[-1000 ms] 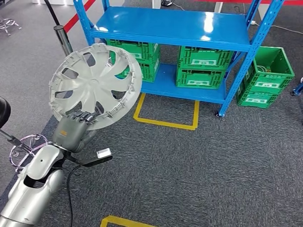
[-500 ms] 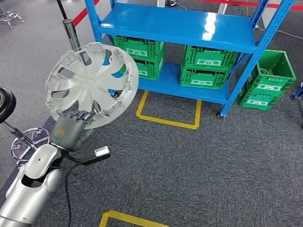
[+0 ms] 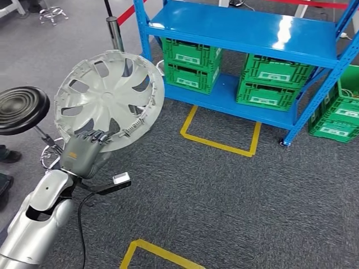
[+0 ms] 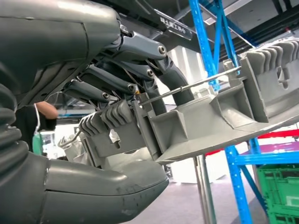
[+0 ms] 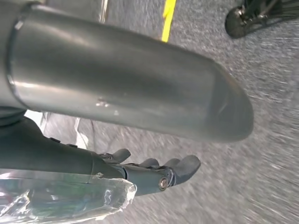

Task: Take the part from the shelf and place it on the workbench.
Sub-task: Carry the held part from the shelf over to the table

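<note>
Hubcap (image 3: 109, 100) rim gripped by left hand (image 3: 80, 154) fingers (image 4: 116, 88), right hand (image 5: 155, 173) fingers loosely apart, empty, thumb blocks view.

A dark grey carpeted floor (image 3: 262, 207) is marked with yellow tape rectangles (image 3: 220, 144). A blue metal shelving rack (image 3: 249, 31) is seen at the far side, its glossy top board brightened by reflected overhead light. Green slatted plastic crates (image 3: 190, 64) are stored on its lower board, and more green crates (image 3: 336, 115) are set on the floor just beside the rack. A black round-seated stool on a chrome base (image 3: 21, 109) is placed near a metal barrier post with red tape (image 3: 115, 33).
</note>
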